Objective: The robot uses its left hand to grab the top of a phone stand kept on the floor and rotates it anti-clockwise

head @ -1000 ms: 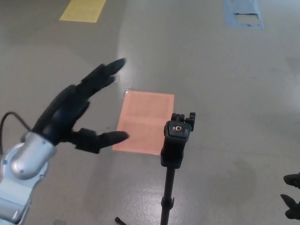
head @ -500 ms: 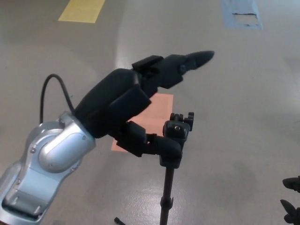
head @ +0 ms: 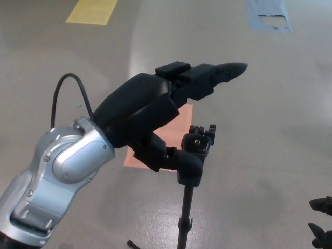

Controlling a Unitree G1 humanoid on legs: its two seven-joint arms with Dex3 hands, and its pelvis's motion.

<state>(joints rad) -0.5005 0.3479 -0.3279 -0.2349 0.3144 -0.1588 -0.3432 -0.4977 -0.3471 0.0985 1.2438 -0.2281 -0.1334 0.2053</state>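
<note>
A: Where does everything sit?

B: The left hand [head: 150,111] fills the centre. The phone stand [head: 193,155] rises from six o'clock, its head just at four o'clock of the palm. The right hand [head: 321,220] barely shows at the four o'clock edge; I cannot tell its state.

A: Has it got a grip?

B: No. The fingers [head: 218,75] stretch out past the head toward two to three o'clock, spread, holding nothing; the thumb [head: 179,160] touches the head's side. It should probably curl the fingers down around the top before twisting.

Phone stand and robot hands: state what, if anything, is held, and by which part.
Nothing is clearly held. The left robot hand has its thumb against the head of the phone stand, fingers extended above it, not closed.
</note>
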